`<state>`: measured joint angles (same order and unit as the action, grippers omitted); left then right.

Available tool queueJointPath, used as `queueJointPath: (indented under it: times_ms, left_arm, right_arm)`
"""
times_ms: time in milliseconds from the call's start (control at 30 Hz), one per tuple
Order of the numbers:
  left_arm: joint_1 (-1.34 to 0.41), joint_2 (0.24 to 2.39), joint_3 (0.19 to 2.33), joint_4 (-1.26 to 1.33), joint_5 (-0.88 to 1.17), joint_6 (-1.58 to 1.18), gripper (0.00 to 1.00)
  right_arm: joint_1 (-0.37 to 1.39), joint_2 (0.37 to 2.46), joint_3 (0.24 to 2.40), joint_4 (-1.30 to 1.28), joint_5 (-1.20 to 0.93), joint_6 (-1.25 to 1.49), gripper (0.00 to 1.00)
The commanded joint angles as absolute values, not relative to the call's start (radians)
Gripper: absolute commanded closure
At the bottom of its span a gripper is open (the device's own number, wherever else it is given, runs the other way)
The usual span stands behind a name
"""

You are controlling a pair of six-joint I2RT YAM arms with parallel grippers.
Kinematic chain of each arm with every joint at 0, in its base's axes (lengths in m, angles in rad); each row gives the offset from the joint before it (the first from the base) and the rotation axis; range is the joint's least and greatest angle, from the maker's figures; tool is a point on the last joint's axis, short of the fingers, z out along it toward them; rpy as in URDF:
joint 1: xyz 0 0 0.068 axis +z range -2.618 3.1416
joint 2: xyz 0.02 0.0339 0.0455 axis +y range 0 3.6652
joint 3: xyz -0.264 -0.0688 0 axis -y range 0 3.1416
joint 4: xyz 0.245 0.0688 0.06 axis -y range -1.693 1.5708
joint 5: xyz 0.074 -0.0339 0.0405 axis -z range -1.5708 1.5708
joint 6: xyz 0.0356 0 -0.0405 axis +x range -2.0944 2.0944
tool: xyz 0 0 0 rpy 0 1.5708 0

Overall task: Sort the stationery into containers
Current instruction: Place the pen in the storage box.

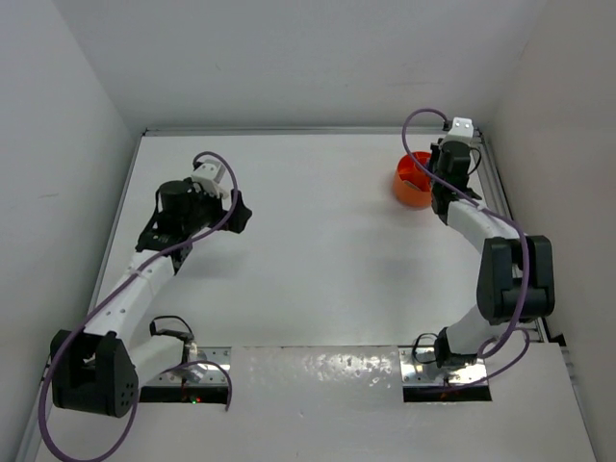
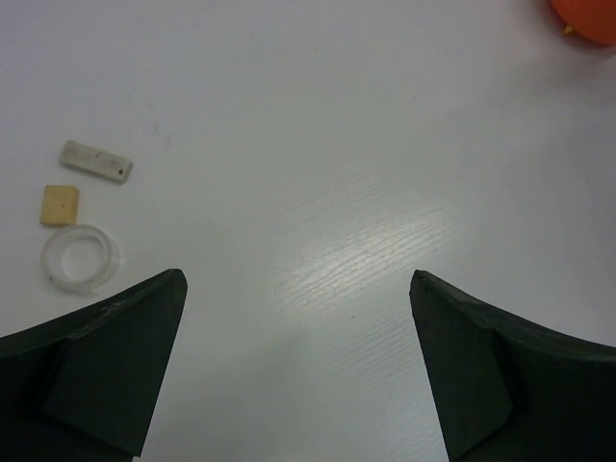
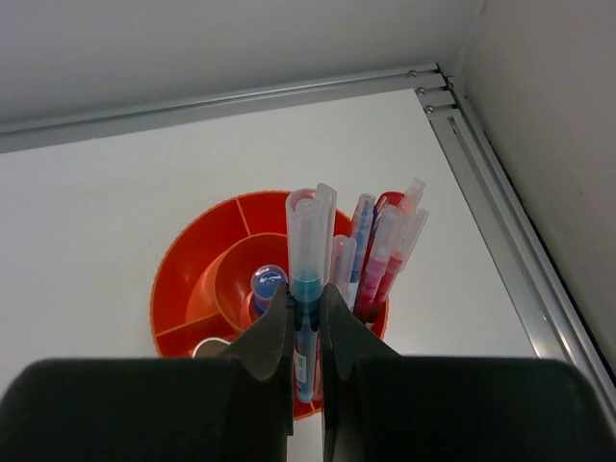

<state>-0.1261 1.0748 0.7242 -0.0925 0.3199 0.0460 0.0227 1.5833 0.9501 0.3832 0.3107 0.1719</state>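
The right claw (image 3: 306,322) is narrowly clamped on an upright blue-and-white pen (image 3: 308,241) over the near side of the orange tub (image 3: 192,279). Red pens (image 3: 390,250) stand in the tub's rim compartment at 1 o'clock from the claw, close beside the held pen. A blue-capped bottle (image 3: 269,282) sits in the centre cup at 10 o'clock.

The left claw (image 2: 296,281) is spread wide over bare table (image 2: 337,144). At its 10 o'clock lie a beige block (image 2: 60,204), a clear ring (image 2: 81,257) and a grey-white bar (image 2: 95,161), close to each other. The tub is far off at 1 o'clock.
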Motion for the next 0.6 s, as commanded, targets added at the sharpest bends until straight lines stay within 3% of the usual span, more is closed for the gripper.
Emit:
queueJointPath:
  times_ms: [0, 567]
  left_arm:
    - [-0.107, 1.054, 0.739, -0.057, 0.299, 0.035, 0.00]
    - [-0.084, 1.077, 0.747, -0.052, 0.287, 0.032, 0.00]
  right_arm:
    - [0.005, 1.609, 1.022, 0.483, 0.339, 0.149, 1.00]
    - [-0.031, 1.698, 0.974, 0.540, 0.348, 0.241, 1.00]
